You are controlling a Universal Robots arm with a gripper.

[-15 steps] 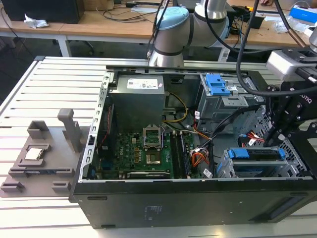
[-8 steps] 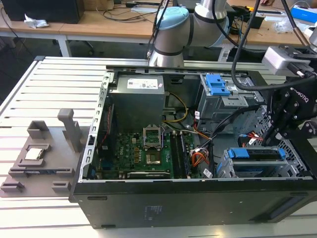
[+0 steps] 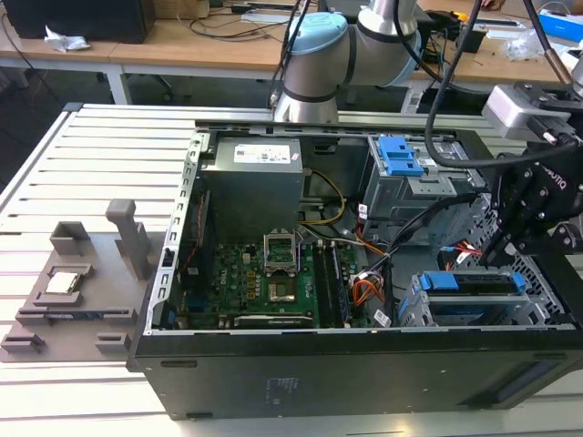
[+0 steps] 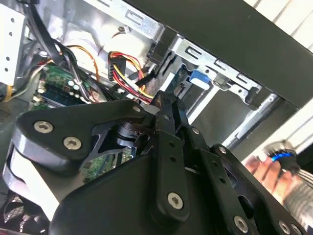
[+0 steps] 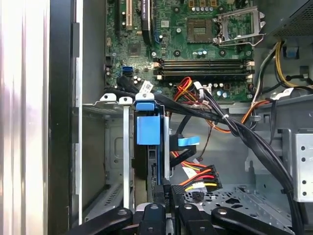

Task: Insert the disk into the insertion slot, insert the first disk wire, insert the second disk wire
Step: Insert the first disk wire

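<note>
The disk (image 3: 474, 284), in its bright blue carrier, sits in the insertion slot (image 3: 414, 308) of the grey cage at the exterior view's lower right. In the first wrist view the blue carrier handle (image 5: 148, 129) stands between the cage's metal rails (image 5: 126, 147). My gripper (image 5: 165, 195) hangs over the disk's rear end with its fingers (image 4: 166, 105) closed on something thin; I cannot make out what it is. A loose plug with red, yellow and black wires (image 5: 199, 180) lies just beside the fingers. A blue flat wire (image 5: 188, 142) hangs near the disk, unplugged.
The open case holds a green motherboard (image 3: 273, 278), a grey power supply (image 3: 250, 182) and a taller cage with a blue latch (image 3: 398, 155). Thick black cable bundles (image 5: 244, 132) cross beside the cage. A grey fixture (image 3: 82, 282) lies outside the case. A hand (image 4: 261, 169) shows beyond the case wall.
</note>
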